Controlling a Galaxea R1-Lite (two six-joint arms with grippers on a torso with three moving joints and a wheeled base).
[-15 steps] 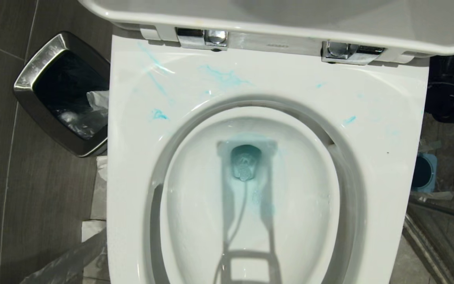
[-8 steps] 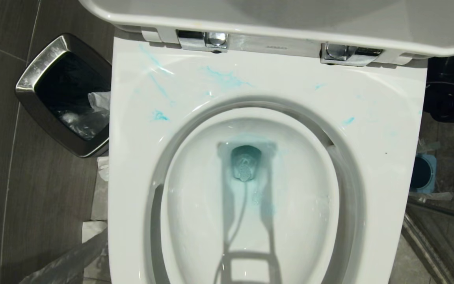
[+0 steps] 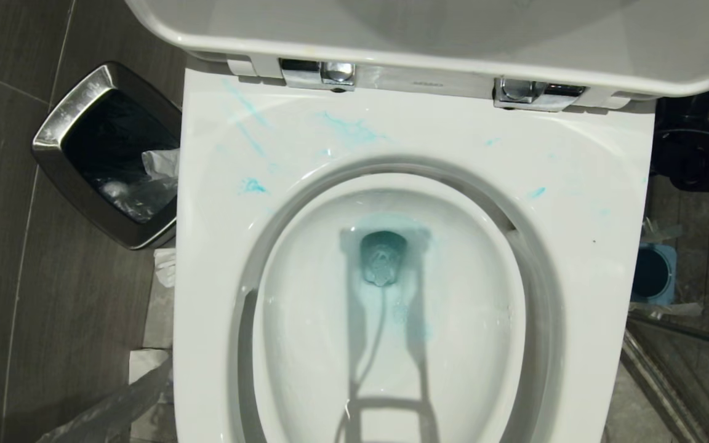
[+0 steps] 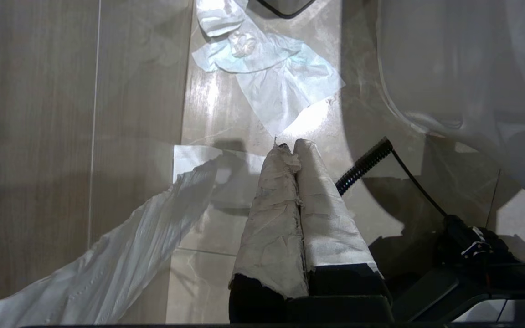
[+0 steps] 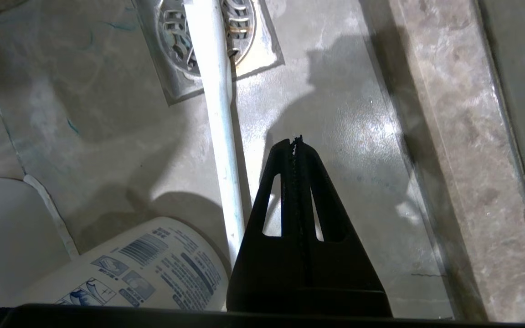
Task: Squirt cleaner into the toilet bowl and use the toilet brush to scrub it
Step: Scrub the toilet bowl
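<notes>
The toilet bowl (image 3: pixel 576 246) fills the head view, its lid raised at the back. Turquoise cleaner (image 3: pixel 348 129) streaks the rear rim, and a blue tint rings the outlet (image 3: pixel 384 258). Neither gripper shows in the head view. In the right wrist view the white handle of the toilet brush (image 5: pixel 219 114) runs over a floor drain, just beside my black right gripper (image 5: pixel 295 142), which is shut on nothing and apart from it. My left gripper (image 4: pixel 292 148), its fingers wrapped in white, hangs shut and empty over the floor.
A chrome-rimmed bin (image 3: pixel 108 160) stands left of the toilet. The blue brush holder (image 3: pixel 653 274) sits on the floor to its right. A white bottle with blue print (image 5: pixel 144 273) lies near my right gripper. Crumpled tissue (image 4: pixel 267 59) and a plastic sheet (image 4: pixel 107 264) lie on the tiles.
The whole head view has shifted a little, so the camera moved. The toilet, bin and holder keep their places relative to one another.
</notes>
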